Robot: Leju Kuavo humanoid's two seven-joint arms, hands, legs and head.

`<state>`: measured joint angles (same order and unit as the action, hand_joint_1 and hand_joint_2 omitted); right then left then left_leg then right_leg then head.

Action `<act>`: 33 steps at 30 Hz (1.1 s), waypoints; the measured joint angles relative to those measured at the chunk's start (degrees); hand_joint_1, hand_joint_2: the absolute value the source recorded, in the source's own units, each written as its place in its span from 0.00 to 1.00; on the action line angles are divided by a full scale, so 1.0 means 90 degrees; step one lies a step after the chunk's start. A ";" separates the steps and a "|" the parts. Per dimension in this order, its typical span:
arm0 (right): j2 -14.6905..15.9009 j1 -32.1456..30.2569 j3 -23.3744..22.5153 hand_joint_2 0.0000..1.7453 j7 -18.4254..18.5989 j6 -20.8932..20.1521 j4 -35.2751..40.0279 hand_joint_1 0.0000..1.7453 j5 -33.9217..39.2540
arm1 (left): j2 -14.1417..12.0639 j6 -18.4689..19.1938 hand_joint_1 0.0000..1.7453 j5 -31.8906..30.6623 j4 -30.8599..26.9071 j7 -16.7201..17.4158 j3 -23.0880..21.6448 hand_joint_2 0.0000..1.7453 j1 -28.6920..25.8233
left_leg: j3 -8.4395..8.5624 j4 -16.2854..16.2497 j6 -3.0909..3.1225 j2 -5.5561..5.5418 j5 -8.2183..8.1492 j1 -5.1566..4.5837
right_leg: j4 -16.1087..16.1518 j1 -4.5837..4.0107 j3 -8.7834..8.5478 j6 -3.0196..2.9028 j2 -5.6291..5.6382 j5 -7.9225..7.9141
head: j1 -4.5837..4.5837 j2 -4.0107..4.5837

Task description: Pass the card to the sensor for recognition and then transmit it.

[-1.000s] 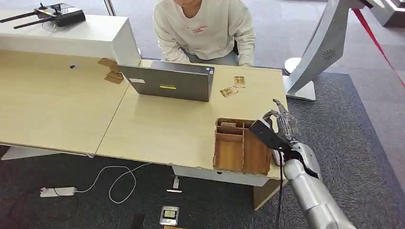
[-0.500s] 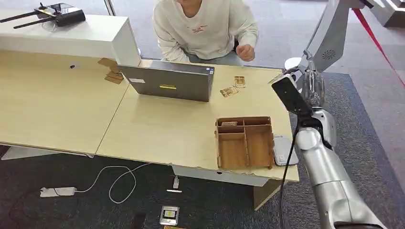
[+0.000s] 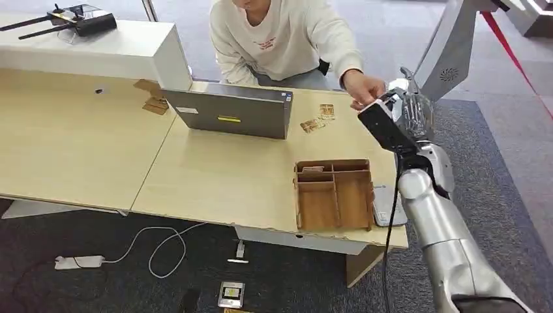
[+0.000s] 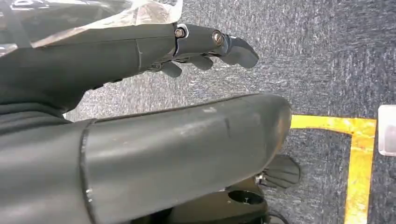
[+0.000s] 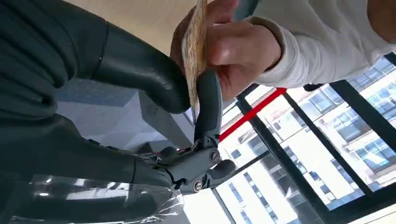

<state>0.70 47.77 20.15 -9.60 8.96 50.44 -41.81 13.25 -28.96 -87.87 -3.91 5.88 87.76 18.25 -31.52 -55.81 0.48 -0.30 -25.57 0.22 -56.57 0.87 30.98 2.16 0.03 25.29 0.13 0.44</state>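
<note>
you see the right hand (image 3: pixel 409 107) raised past the desk's (image 3: pixel 228 176) far right corner, thumb and a dark finger (image 5: pixel 208 105) pinching the card (image 5: pixel 196 51) edge-on, the person's hand (image 3: pixel 364 88) gripping that same card, while the left hand (image 4: pixel 154 46) hangs over carpet, fingers loosely apart, holding nothing.

Tray (image 3: pixel 332 195) R of laptop (image 3: pixel 228 112) (on desk (image 3: pixel 215 176))

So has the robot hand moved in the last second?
Yes. The right robot hand rose from beside the wooden tray toward the person's hand at the desk's far edge.
</note>
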 joint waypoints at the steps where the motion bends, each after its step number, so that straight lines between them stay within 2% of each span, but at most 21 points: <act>1: -0.0067 0.0078 0.0017 1.00 -0.0022 -0.0005 -0.0135 1.00 -0.0051 | 0.0000 0.0000 0.00 -0.0012 0.0000 0.0019 0.0000 0.00 0.0013 | 0.0000 0.0000 0.0000 0.0000 0.0000 0.0000 | 0.0000 0.0000 0.0000 0.0000 0.0000 0.0000 | 0.0002 0.0000; 6: -0.0369 0.0417 0.0148 1.00 -0.0073 -0.0005 -0.0732 1.00 -0.0274 | 0.0000 0.0012 0.00 -0.0032 0.0000 0.0107 -0.0002 0.00 0.0085 | 0.0000 0.0000 -0.0001 -0.0002 0.0001 0.0001 | 0.0000 -0.0002 0.0000 0.0000 0.0000 0.0000 | 0.0002 0.0000; 12: -0.0578 0.0602 0.0265 1.00 -0.0087 0.0014 -0.1318 1.00 -0.0369 | -0.0007 0.0039 0.00 -0.0032 0.0000 0.0109 -0.0007 0.00 0.0116 | 0.0000 0.0000 -0.0001 -0.0002 0.0000 0.0002 | 0.0001 -0.0001 0.0001 0.0000 0.0000 0.0001 | 0.0000 0.0000; 13: -0.0604 0.0612 0.0270 1.00 -0.0092 0.0017 -0.1403 0.94 -0.0369 | -0.0015 0.0041 0.00 -0.0032 0.0000 0.0109 -0.0007 0.00 0.0117 | 0.0000 0.0000 -0.0001 -0.0002 0.0000 0.0002 | 0.0001 -0.0001 0.0001 0.0001 0.0000 0.0001 | 0.0002 0.0000; 14: -0.0619 0.0618 0.0282 1.00 -0.0104 0.0032 -0.1471 0.31 -0.0369 | -0.0022 0.0056 0.00 -0.0032 0.0000 0.0109 -0.0007 0.00 0.0117 | 0.0000 0.0000 -0.0001 -0.0002 0.0000 0.0001 | 0.0001 -0.0001 0.0002 0.0001 0.0000 0.0001 | 0.0000 0.0000; 15: -0.0624 0.0620 0.0303 1.00 -0.0117 0.0056 -0.1524 0.00 -0.0369 | -0.0027 0.0065 0.00 -0.0032 0.0000 0.0116 -0.0010 0.00 0.0117 | -0.0001 0.0000 -0.0001 -0.0002 0.0000 0.0001 | 0.0001 0.0000 0.0002 0.0001 0.0000 0.0001 | 0.0002 0.0000; 24: -0.0665 0.0767 0.0338 1.00 -0.0223 0.0709 -0.1920 0.00 -0.0240 | -0.0056 0.0138 0.00 -0.0032 0.0000 0.0165 -0.0012 0.00 0.0108 | 0.0001 -0.0001 -0.0001 0.0000 0.0000 0.0001 | 0.0002 -0.0001 0.0004 0.0000 0.0000 0.0000 | 0.0002 0.0000; 29: -0.0403 0.0986 0.0197 1.00 -0.0480 0.1763 -0.1969 0.00 0.0272 | -0.0112 0.0274 0.00 -0.0032 0.0000 0.0121 -0.0005 0.00 0.0065 | 0.0003 -0.0003 0.0000 -0.0002 0.0001 0.0001 | 0.0003 0.0001 0.0003 0.0000 0.0000 0.0000 | 0.0000 0.0000; 33: 0.0073 0.1022 -0.0076 1.00 -0.0729 0.2522 -0.1950 0.00 0.0742 | -0.0148 0.0362 0.00 0.0041 0.0000 0.0121 -0.0002 0.00 0.0001 | 0.0003 -0.0005 0.0002 -0.0002 -0.0001 -0.0002 | 0.0009 0.0007 0.0003 0.0001 -0.0001 0.0000 | 0.0000 0.0000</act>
<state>1.36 56.97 19.47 -16.15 31.66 32.90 -35.14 11.91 -25.70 -87.49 -3.91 6.97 87.73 18.26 -31.49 -55.85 0.49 -0.32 -25.58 0.19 -56.49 0.94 31.01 2.17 0.03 25.29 0.13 0.44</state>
